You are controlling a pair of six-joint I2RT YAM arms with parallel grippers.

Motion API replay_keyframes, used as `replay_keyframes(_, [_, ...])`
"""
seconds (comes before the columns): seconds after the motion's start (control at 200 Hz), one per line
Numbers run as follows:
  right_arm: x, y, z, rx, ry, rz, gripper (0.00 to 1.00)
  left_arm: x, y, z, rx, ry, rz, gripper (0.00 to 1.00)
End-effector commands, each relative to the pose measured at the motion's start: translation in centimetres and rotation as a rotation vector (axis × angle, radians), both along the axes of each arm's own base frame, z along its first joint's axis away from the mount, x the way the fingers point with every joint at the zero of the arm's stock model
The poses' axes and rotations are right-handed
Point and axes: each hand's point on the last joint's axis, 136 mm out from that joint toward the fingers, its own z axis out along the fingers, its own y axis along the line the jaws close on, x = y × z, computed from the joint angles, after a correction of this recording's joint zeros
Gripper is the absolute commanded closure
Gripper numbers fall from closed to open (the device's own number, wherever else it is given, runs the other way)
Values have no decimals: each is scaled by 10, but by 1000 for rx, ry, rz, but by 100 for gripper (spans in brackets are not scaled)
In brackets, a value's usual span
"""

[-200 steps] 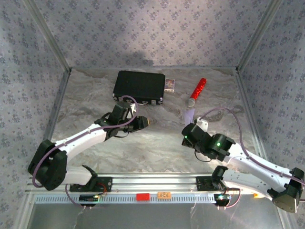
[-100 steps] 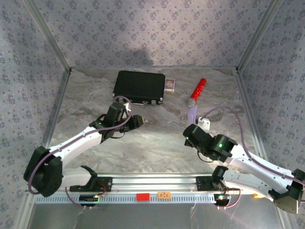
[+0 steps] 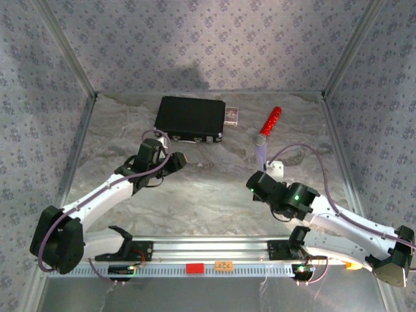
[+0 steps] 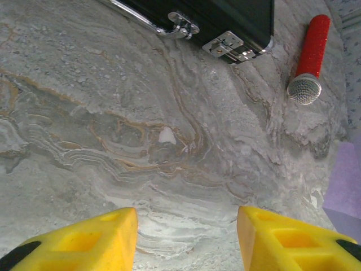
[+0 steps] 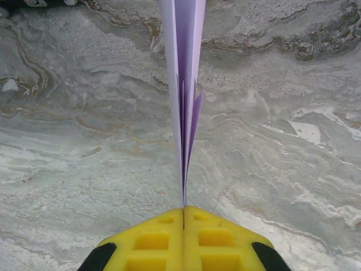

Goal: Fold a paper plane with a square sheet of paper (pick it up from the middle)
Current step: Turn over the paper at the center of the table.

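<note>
Pinching paper plane (image 5: 185,73) in right tool (image 5: 184,210) | left wrist: case latches (image 4: 228,44)

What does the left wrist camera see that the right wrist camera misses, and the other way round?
Left wrist camera's extras: more of the black case, the red-and-silver microphone, and the left tool standing open with nothing in it. Right wrist camera's extras: the right tool shut on the paper plane, seen edge-on along its folds. Shared: the marbled table, and the lilac paper, which the left wrist camera catches as a patch at its right edge.
</note>
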Motion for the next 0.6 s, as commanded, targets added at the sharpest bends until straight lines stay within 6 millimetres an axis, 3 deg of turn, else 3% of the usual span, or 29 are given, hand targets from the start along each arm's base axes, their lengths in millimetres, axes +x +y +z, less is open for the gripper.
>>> replay_keyframes(0.0, [2, -6, 12, -62, -25, 21, 97, 0, 9, -2, 15, 15, 29, 50])
replay_keyframes(0.45, [15, 8, 9, -301, 32, 105, 98, -1, 20, -9, -15, 56, 39, 49])
replay_keyframes(0.595, [14, 15, 0, -333, 39, 137, 98, 2, 20, -10, -22, 59, 42, 49])
